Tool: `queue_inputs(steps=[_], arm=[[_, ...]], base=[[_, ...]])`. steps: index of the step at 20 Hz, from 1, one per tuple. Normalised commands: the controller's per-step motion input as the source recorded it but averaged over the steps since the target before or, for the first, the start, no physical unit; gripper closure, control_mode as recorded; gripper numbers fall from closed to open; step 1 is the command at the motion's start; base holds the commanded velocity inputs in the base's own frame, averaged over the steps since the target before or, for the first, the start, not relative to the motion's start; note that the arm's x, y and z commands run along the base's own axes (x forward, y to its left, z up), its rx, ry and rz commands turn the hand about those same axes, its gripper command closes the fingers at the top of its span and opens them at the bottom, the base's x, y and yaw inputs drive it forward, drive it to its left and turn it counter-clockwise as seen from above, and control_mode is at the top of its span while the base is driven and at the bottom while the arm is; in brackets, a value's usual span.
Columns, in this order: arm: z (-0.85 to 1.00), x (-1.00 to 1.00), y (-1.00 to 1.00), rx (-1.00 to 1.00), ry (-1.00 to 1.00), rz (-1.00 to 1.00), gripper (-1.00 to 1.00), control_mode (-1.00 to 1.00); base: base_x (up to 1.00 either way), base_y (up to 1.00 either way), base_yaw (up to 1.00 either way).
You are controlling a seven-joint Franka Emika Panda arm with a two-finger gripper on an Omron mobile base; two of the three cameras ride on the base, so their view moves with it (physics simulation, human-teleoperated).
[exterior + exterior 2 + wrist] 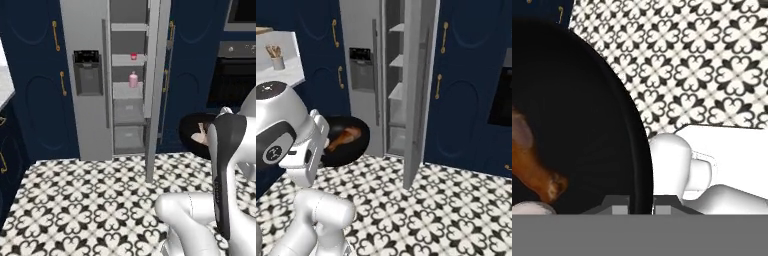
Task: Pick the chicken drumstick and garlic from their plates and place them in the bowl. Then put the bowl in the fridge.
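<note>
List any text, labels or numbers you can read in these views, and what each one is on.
None can be read.
The fridge dispenser panel is dark, with no legible characters.
The small red item and pink bottle on the fridge shelves are too small to show any label.
The bowl carries no markings.

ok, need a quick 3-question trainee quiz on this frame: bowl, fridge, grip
1. True or false: the fridge door stands open, white shelves showing.
2. What lies in the bowl? A) only the garlic B) the chicken drumstick and the garlic C) nothing
3. The gripper is shut on the bowl's ____.

Key: 1 true; 2 B; 3 rim. The hand view shows the tips closed at the black rim, with the bowl carried above the patterned floor.
</note>
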Motion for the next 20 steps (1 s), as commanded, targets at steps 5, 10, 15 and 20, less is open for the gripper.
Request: queue_inputs(steps=[5, 10, 15, 20], arm=[[0.0, 0.0, 0.0, 0.0, 0.0, 0.0, 1.0, 1.0], [0.0, 0.0, 0.0, 0.0, 0.0, 0.0, 1.0, 1.0], [0.0, 0.0, 0.0, 0.0, 0.0, 0.0, 1.0, 1.0], [0.0, 0.0, 0.0, 0.0, 0.0, 0.0, 1.0, 1.0]], base=[[0.64, 1.0, -0.52], [0.78, 1.0, -0.47], [0.46, 0.97, -0.27], [0.98, 0.23, -0.01]])
